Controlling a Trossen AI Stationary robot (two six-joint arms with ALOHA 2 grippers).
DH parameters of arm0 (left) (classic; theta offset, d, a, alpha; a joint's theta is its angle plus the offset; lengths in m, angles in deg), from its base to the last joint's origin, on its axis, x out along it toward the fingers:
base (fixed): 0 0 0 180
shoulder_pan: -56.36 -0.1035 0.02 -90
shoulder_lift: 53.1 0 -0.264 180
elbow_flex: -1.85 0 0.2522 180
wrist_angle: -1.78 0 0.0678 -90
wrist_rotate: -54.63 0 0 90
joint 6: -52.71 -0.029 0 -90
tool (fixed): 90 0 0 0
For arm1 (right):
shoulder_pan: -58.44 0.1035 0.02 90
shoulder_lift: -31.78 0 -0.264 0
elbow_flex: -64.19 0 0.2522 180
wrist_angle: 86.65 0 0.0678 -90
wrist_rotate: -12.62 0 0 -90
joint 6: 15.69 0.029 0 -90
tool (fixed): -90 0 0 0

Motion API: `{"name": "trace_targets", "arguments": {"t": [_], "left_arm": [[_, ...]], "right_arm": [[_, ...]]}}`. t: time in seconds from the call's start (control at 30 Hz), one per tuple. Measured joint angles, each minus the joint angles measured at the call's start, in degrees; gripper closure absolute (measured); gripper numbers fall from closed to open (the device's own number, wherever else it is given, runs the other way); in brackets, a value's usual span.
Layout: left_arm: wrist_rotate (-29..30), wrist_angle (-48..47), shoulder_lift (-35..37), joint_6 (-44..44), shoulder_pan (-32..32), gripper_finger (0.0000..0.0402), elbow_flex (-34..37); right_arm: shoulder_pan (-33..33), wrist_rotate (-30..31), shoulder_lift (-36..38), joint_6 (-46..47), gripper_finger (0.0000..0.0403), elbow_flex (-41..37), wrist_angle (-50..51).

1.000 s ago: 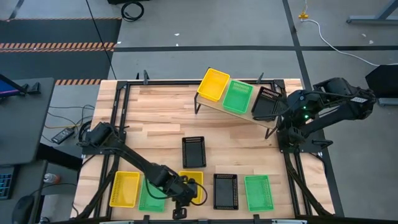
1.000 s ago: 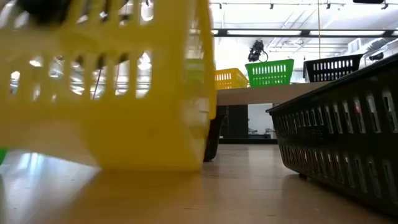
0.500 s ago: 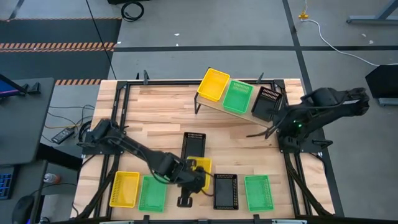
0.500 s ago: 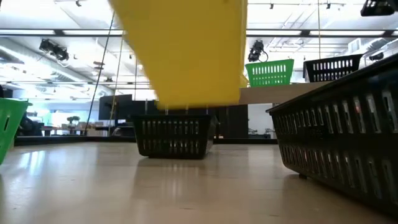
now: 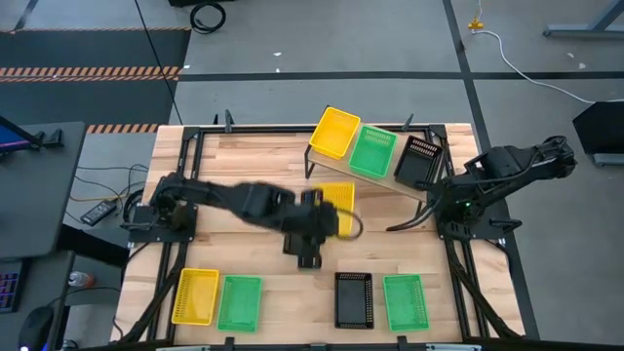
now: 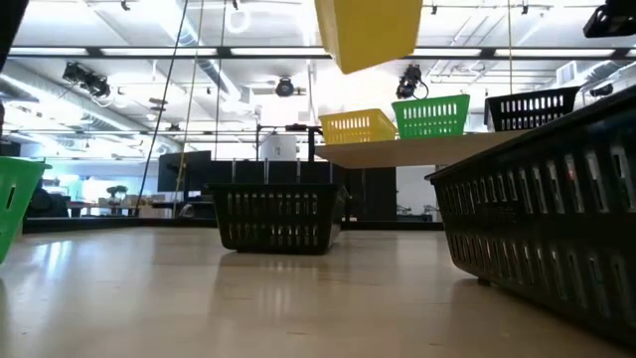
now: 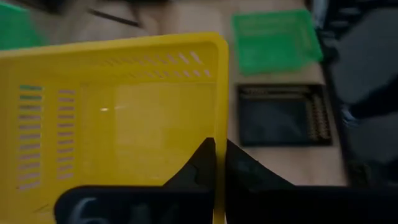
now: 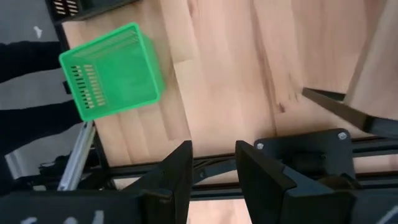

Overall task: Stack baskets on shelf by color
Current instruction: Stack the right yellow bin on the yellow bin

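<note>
My left gripper [image 5: 325, 216] is shut on a yellow basket [image 5: 338, 199] and holds it high over the middle of the table, above a black basket [image 6: 278, 217]. The shelf [image 5: 385, 180] at the far right carries a yellow basket [image 5: 334, 132], a green basket [image 5: 372, 151] and a black basket [image 5: 419, 161], each resting on its base. My right gripper [image 8: 211, 171] hangs open over the table's right edge by the shelf's leg [image 8: 329, 102], with nothing between its fingers. My left gripper pinches the rim of one side wall [image 7: 220, 134] of the yellow basket, one finger inside the basket and one outside. The fingers slant down from the table's left side. The basket [image 6: 368, 30] hangs lifted clear of the table, tilted.
Along the near edge stand a yellow basket [image 5: 195, 295], a green basket [image 5: 239, 302], a black basket [image 5: 353, 297] and a green basket [image 5: 404, 300]. Black frame rails [image 5: 185, 166] run along the table's sides.
My left gripper has lifted the yellow basket off the table near the front edge and swung it up and toward the far edge, over the middle black basket, turning as it went. My right arm has sunk a little.
</note>
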Motion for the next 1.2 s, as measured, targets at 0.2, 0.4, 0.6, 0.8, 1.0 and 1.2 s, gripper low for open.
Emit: {"name": "trace_targets", "arguments": {"t": [0.2,0.4,0.6,0.8,1.0,1.2], "left_arm": [[2.84,-3.14,0.04,-11.4,-7.89,0.0392,-5.19],[1.68,-5.69,0.0,-23.54,-15.27,0.0392,-5.54],[0.86,-6.14,0.0,-36.79,-22.98,0.0391,-5.54],[-6.23,-4.84,-0.6,-45.88,-30.36,0.0391,-5.57],[-10.03,-2.21,-2.12,-49.87,-33.83,0.0391,-5.54],[-11.14,-1.95,-5.12,-53.43,-34.09,0.039,-5.57]], "right_arm": [[-0.03,4.16,0.39,-0.83,0.0275,-0.02,0.11],[-0.03,4.71,0.9,4.34,0.0275,-0.02,-0.06],[-0.03,4.32,0.9,12.49,0.0275,-0.02,-2.7],[-0.03,5.23,0.7,15.42,0.0275,-0.02,-7.13],[-0.03,6.94,0.33,17.25,0.0275,-0.02,-7.86],[-0.03,6.87,-0.14,17.21,0.0275,-0.02,-7.75]]}}
